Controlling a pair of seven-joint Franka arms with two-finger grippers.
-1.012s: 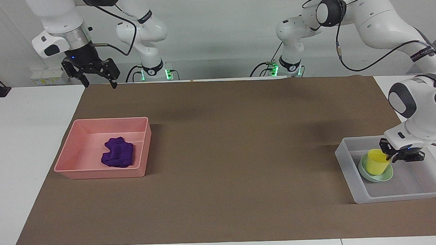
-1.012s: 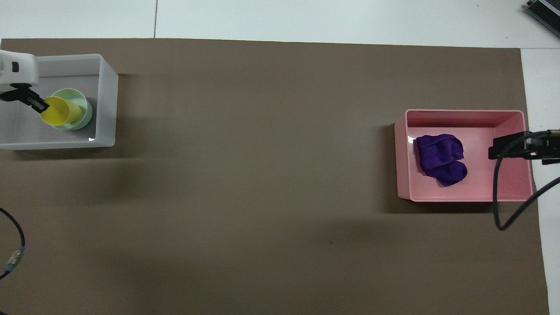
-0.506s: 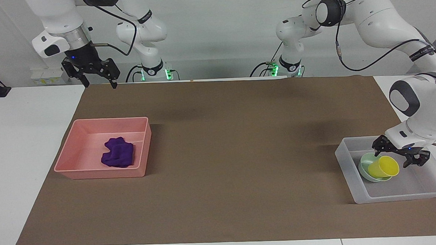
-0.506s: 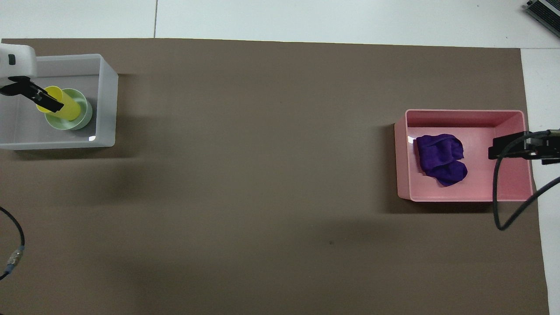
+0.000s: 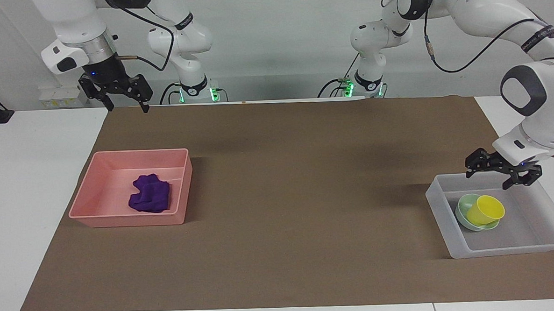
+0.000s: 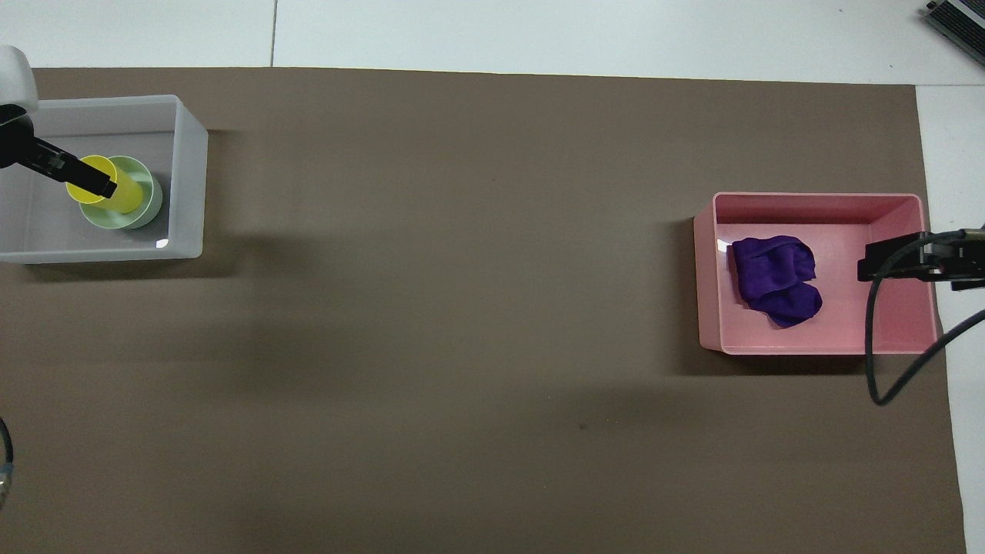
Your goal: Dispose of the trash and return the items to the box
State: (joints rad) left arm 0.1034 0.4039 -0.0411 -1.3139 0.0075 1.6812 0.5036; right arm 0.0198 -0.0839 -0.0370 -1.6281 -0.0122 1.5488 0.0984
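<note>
The yellow cup leans on its side inside the mint-green bowl, and both rest in the translucent box at the left arm's end of the table. My left gripper hangs open above the box and touches nothing. In the overhead view one of its fingers crosses over the cup, which lies in the bowl. The purple trash wad lies in the pink tray. My right gripper waits open, high over the table edge by its base.
A brown mat covers most of the table between the pink tray and the box. White tabletop shows at both ends. A black cable loops down from the right arm over the tray's corner.
My left gripper opened, let go of the cup and rose above the box. The cup tipped over onto its side in the bowl. The right arm stayed still.
</note>
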